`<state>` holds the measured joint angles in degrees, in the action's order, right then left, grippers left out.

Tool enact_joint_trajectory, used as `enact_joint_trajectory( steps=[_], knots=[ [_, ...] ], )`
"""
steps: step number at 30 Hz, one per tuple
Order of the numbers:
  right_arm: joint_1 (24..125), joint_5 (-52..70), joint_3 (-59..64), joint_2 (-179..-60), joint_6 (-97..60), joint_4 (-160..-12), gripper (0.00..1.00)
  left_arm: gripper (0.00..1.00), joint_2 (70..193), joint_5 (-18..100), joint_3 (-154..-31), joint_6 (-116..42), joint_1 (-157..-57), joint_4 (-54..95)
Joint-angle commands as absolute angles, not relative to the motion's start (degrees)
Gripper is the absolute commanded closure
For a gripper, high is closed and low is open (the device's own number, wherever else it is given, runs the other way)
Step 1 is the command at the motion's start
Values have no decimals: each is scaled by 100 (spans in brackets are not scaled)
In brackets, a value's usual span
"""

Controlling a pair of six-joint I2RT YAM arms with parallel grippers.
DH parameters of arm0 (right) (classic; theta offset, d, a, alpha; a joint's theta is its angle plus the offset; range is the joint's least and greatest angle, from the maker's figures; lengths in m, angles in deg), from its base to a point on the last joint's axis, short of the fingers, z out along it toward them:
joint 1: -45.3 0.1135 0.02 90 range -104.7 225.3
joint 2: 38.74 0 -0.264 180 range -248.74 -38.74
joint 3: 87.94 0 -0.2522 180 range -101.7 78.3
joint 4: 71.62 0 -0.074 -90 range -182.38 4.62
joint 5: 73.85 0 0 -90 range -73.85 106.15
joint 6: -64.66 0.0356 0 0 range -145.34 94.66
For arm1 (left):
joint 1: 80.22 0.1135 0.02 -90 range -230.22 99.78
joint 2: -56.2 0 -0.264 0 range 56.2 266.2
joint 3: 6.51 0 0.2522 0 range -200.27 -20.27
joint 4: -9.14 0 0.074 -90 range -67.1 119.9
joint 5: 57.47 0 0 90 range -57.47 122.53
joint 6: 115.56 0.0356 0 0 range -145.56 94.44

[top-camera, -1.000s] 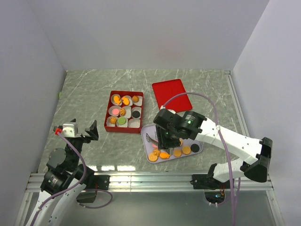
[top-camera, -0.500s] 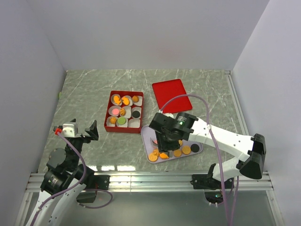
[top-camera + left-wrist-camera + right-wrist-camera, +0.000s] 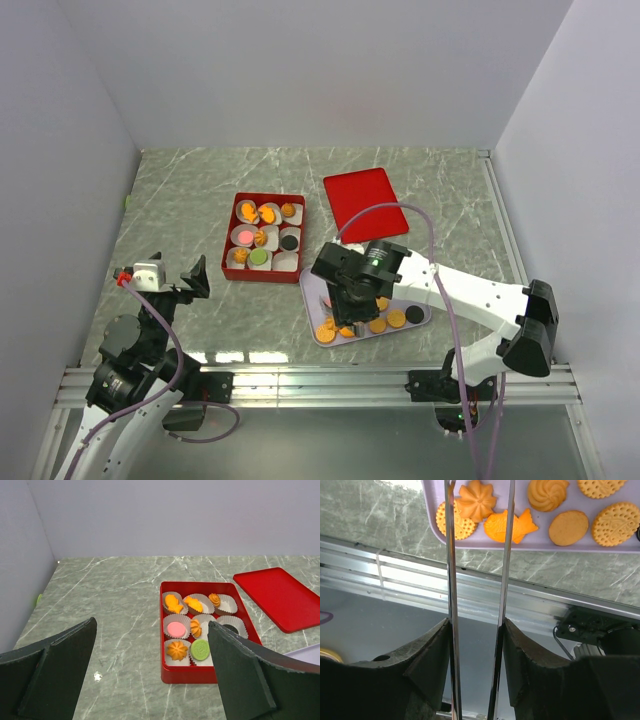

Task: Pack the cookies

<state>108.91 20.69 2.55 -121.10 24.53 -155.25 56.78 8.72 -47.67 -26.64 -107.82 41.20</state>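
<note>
— What is changed?
— The right gripper (image 3: 479, 490) has been lowered a little over the tray (image 3: 543, 537). The left gripper (image 3: 150, 680), spread wide, is unmoved.
— Edges, room?
— The tray is set close to the front rail (image 3: 420, 575). Cookies (image 3: 565, 527) are seen on it, one between narrowly parted fingers (image 3: 506, 555).

Light: bright, even, from overhead; shadows soft and faint.
Glare: white streak along the metal rail (image 3: 395, 564); small spot on the desk (image 3: 97, 676).
Focus: left end effector (image 3: 152, 625) dark, slightly blurred.

Orange cookies (image 3: 477, 502), lilac tray (image 3: 542, 537), red box (image 3: 190, 674)
</note>
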Motion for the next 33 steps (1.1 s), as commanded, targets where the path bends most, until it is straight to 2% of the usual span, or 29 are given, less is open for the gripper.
enact_joint_trajectory(
  steps=[1,8,12,19,28,33],
  knots=[
    [10954,2072,122,-12144,2432,-15491,49,1,5435,880,-4769,-2618,-10791,4004],
    [10972,2002,218,-12197,2423,-15473,50,1,5435,871,-4778,-2618,-10800,4012],
    [10989,2002,183,-12232,2397,-15499,56,1,5426,880,-4778,-2618,-10791,4012],
    [10972,2168,-19,-12381,2371,-15657,58,1,5435,889,-4778,-2618,-10800,4012],
    [10744,2564,-993,-12750,2169,-16132,59,1,5435,889,-4778,-2618,-10800,4004],
    [10586,2836,-2074,-13093,2002,-16588,60,1,5435,880,-4778,-2618,-10791,4003]
  ],
)
